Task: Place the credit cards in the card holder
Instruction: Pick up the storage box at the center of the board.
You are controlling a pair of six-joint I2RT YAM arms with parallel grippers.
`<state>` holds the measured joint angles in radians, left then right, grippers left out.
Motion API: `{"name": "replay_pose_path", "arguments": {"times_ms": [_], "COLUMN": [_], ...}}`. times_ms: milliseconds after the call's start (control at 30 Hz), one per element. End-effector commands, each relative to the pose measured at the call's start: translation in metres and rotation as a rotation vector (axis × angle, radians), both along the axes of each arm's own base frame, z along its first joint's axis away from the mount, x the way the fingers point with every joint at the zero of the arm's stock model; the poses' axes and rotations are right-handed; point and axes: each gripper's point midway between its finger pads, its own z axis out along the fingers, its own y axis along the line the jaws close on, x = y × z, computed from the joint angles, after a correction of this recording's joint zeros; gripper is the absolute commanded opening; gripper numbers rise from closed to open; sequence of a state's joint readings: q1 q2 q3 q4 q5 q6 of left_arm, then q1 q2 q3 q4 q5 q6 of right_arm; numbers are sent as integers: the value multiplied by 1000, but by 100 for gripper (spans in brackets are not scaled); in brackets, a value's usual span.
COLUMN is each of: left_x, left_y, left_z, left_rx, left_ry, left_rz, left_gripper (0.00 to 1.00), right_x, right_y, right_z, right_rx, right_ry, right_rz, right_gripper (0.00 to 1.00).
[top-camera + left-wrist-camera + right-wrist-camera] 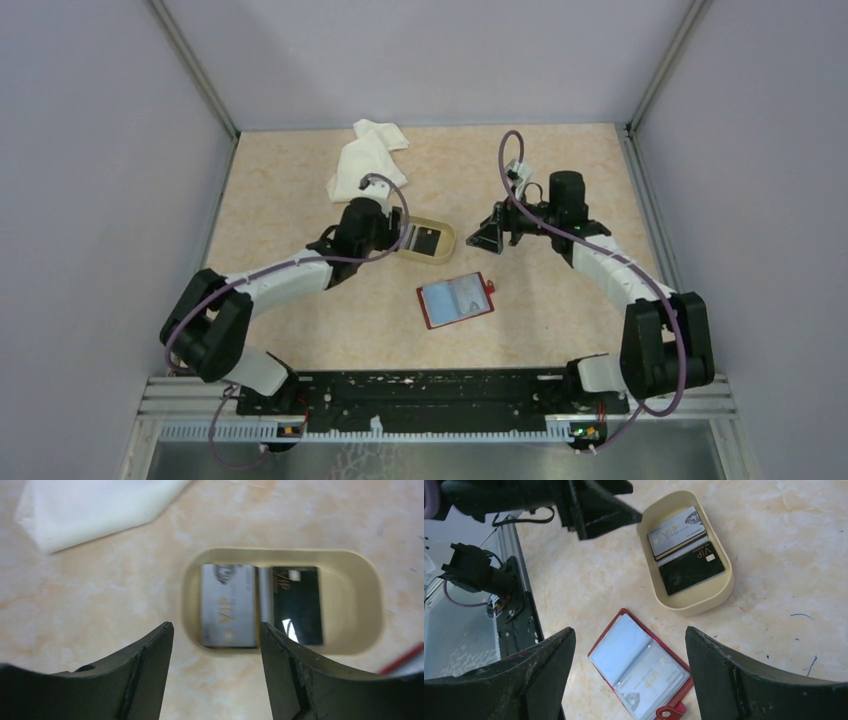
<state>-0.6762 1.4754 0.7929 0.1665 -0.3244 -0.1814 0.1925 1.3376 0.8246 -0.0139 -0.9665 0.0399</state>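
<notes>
The red card holder lies open on the table, clear pockets up; a grey VIP card sits in its right pocket. A tan oval dish holds a grey VIP card stacked on others and a black card. My left gripper is open and empty, hovering just short of the dish's near rim. My right gripper is open and empty, held above the table to the right of the dish, looking down at the card holder and the dish.
A crumpled white cloth lies at the back behind the left arm. Grey walls close the table on three sides. The black base rail runs along the near edge.
</notes>
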Motion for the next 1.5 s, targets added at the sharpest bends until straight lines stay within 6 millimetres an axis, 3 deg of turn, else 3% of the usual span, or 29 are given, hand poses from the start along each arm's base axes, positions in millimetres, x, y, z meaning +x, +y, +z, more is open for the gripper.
{"name": "replay_pose_path", "arguments": {"times_ms": [0, 100, 300, 633, 933, 1200, 1467], "left_x": [35, 40, 46, 48, 41, 11, -30], "left_y": [33, 34, 33, 40, 34, 11, -1], "left_z": [2, -13, -43, -54, -50, -28, -24], "left_rx": [20, 79, 143, 161, 96, -188, -354], "left_ry": [-13, 33, 117, 151, 174, 194, 149], "left_rz": [84, 79, 82, 146, 143, 132, 243], "left_gripper": [70, 68, 55, 41, 0, 0, 0], "right_x": [6, 8, 8, 6, -8, -14, -8], "right_y": [9, 8, 9, 11, 31, 49, 71], "right_z": [10, 7, 4, 5, 3, 5, -28], "right_rx": [34, 23, 18, 22, 58, 140, 2], "right_ry": [-18, -12, -3, -4, 45, 162, 294], "right_rz": [4, 0, 5, 16, 82, 91, -61], "right_gripper": [80, 80, 80, 80, 80, 79, 79]}}
